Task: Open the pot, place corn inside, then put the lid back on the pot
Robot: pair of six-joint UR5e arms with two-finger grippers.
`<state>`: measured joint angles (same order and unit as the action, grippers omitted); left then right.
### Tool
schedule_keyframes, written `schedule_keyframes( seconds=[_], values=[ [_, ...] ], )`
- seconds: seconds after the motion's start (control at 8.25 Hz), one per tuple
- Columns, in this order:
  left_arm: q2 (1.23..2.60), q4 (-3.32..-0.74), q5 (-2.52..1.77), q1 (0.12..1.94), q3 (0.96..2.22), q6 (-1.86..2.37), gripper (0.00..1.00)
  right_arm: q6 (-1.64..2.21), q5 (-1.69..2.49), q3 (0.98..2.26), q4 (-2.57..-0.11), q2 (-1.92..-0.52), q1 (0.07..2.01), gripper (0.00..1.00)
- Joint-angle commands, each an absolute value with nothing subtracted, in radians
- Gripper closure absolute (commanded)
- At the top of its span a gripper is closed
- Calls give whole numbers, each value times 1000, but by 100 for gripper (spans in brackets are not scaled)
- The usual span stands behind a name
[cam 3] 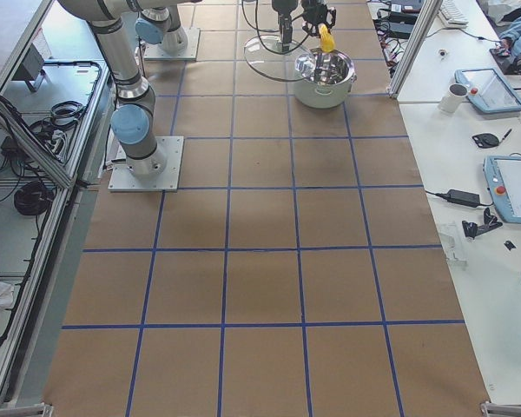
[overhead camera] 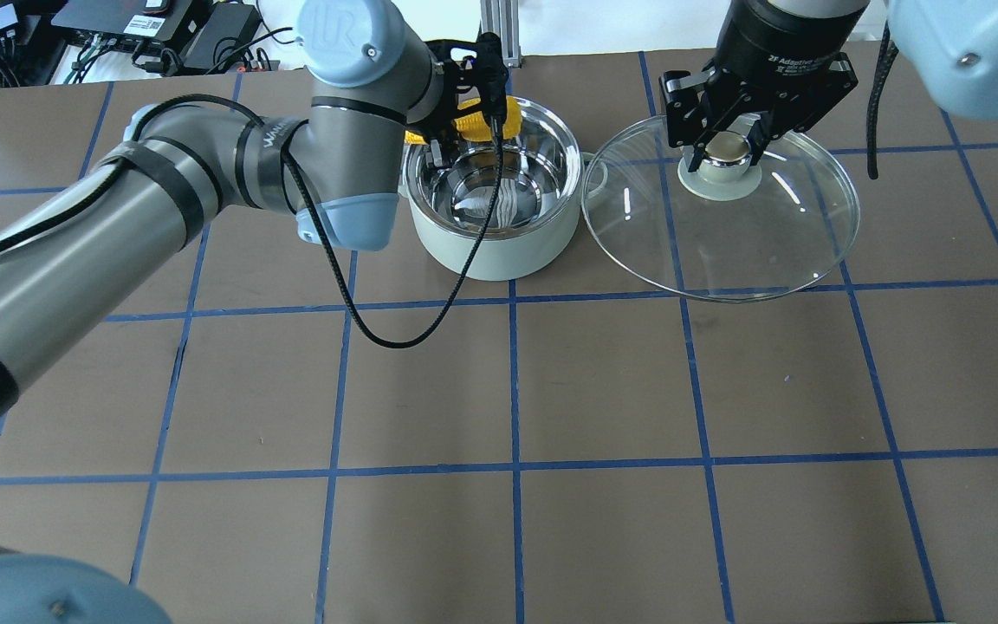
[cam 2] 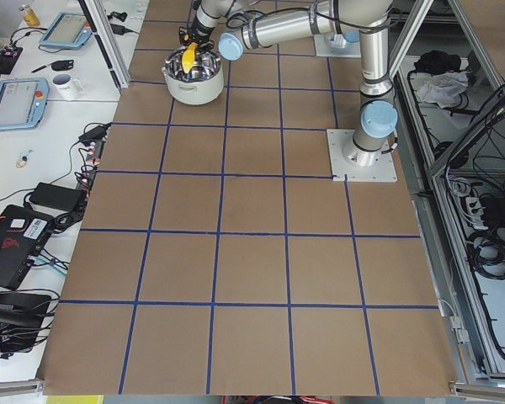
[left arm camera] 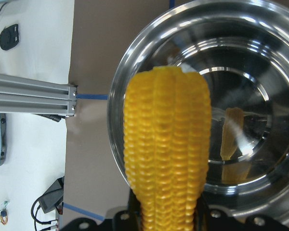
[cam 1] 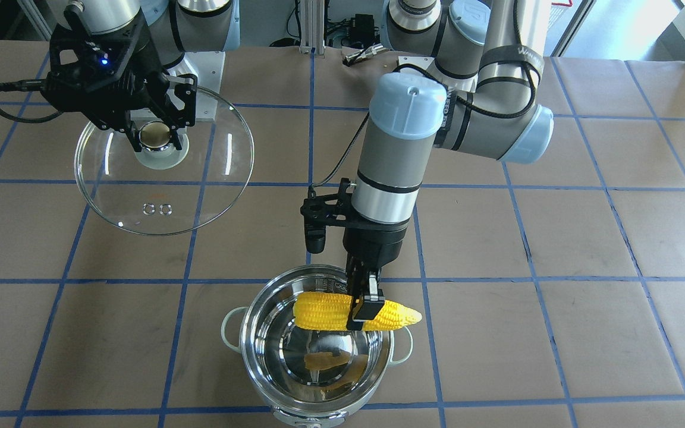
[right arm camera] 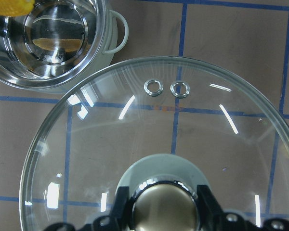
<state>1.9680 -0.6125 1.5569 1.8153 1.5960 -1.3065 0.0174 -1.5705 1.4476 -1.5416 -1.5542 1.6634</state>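
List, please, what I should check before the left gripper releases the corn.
1. Pot uncovered: ok.
2. Pot inside bare, only reflections: ok.
3. Left gripper shut on corn: ok.
4. Corn wholly over the opening: cannot tell; in the front view its tip looks to be outside the pot.
5. Right gripper holds lid by the knob, aside from the pot: ok.

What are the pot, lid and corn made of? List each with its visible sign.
Pot: polished steel inside, with mirror reflections; pale painted or enamel-like coat outside.
Lid: probably clear glass; the grid lines show through it, with bright glints.
Corn: likely moulded plastic; uniform glossy yellow kernels.
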Motion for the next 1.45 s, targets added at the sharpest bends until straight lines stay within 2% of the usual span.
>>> schedule_keyframes(
  seconds=[0.0,0.36,0.48,0.61,0.73,0.85,1.09,1.33],
  values=[
    [2065,-486,1496,1861,1594,-1333,100,17,-1572,1451,-1536,-1560,1663,48],
    [2115,-488,1486,1861,1595,-1322,100,-4,-1575,1451,-1551,-1560,1660,48],
    [2114,-488,1491,1859,1595,-1287,85,-8,-1569,1450,-1554,-1562,1660,48],
    [2114,-488,1490,1861,1595,-1225,49,-11,-1566,1450,-1554,-1562,1660,48],
    [2112,-491,1488,1859,1595,-1157,24,-11,-1562,1450,-1558,-1560,1660,48],
    [2112,-491,1488,1859,1595,-1149,11,-11,-1562,1450,-1563,-1562,1658,49],
    [2091,-492,1489,1859,1594,-1143,4,-11,-1554,1450,-1578,-1560,1654,50],
    [2053,-535,1493,1855,1592,-1108,4,-12,-1554,1450,-1578,-1560,1655,50]
  ],
)
